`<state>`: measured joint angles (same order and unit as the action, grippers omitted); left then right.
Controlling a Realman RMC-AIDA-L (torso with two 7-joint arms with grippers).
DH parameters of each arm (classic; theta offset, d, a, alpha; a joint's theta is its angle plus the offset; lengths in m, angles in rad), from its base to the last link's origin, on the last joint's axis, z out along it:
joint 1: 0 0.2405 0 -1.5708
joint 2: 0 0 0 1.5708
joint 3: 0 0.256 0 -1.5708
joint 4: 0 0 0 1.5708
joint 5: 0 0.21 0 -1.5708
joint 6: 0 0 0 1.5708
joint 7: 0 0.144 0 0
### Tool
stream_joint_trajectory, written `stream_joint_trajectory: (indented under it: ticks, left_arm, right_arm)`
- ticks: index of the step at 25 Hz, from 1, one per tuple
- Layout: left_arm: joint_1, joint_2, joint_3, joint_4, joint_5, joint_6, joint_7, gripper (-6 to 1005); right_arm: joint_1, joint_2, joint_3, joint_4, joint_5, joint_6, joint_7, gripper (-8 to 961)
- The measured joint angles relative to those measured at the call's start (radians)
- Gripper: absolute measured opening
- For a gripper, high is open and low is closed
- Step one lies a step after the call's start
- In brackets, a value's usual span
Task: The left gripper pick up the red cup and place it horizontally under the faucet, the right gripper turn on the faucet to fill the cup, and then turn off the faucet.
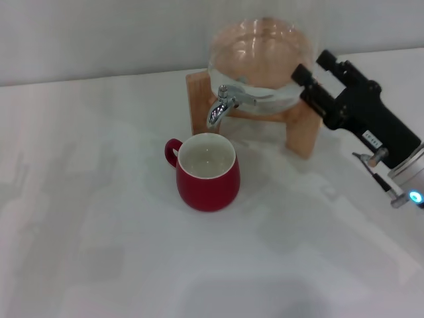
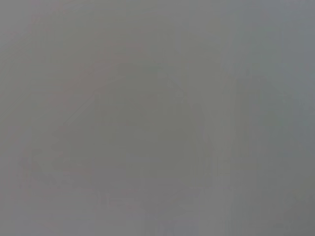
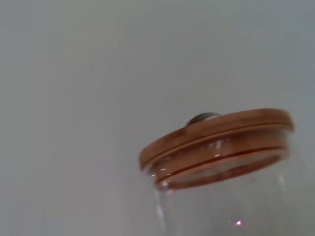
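Observation:
The red cup stands upright on the white table, its white inside showing and its handle pointing left. It sits just below and in front of the chrome faucet, whose spout points down toward the cup's rim. My right gripper is to the right of the glass jar, level with the faucet, its two black fingers apart and holding nothing. It does not touch the lever. My left gripper is out of view; the left wrist view shows only plain grey.
The jar rests on a wooden stand at the back of the white table. The right wrist view shows the jar's wooden lid against a pale wall.

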<state>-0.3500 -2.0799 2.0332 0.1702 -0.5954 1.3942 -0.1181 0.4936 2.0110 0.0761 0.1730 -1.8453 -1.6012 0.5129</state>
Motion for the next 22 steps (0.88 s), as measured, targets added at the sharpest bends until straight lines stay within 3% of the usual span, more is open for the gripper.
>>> stream_joint_trajectory:
  ticks: [22]
  left_arm:
    - [-0.009, 0.000, -0.008, -0.034, -0.096, -0.012, -0.006, 751]
  right_arm:
    - [0.022, 0.000, 0.002, -0.152, 0.284, 0.139, -0.001, 658]
